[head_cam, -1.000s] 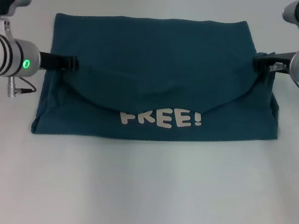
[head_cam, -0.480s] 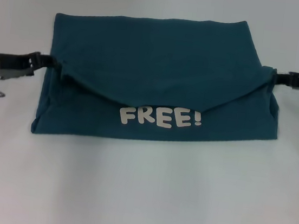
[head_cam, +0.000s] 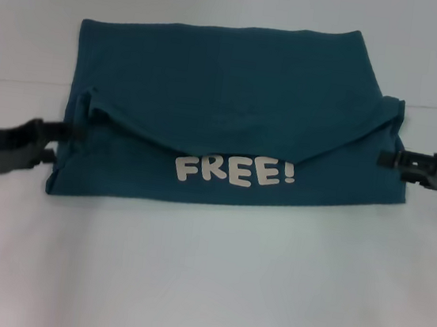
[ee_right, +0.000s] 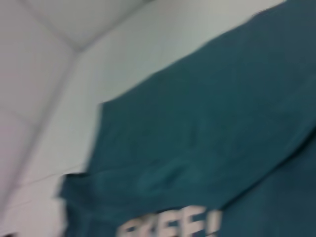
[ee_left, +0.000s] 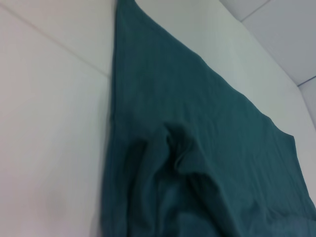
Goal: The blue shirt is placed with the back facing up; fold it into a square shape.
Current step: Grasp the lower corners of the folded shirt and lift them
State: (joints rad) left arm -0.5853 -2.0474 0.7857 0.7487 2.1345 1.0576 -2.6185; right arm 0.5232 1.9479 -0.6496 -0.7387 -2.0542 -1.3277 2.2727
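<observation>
Shirt (head_cam: 235, 94) folded, flap covering "FREE!" lettering's top, left end effector (head_cam: 54, 134) and right end effector (head_cam: 390, 159) beside edges, grip unclear.

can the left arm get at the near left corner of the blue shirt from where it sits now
Probably yes. The left pincer sits at the left edge of the blue shirt, just above that near corner, with only bare table between them. The right pincer is off at the opposite edge, out of the way.

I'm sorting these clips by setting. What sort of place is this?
Probably a lab or test bench, not a home: a plain white table bearing only the blue shirt, folded, with white "FREE!" print showing, and the left gripper and right gripper at its side edges.
</observation>
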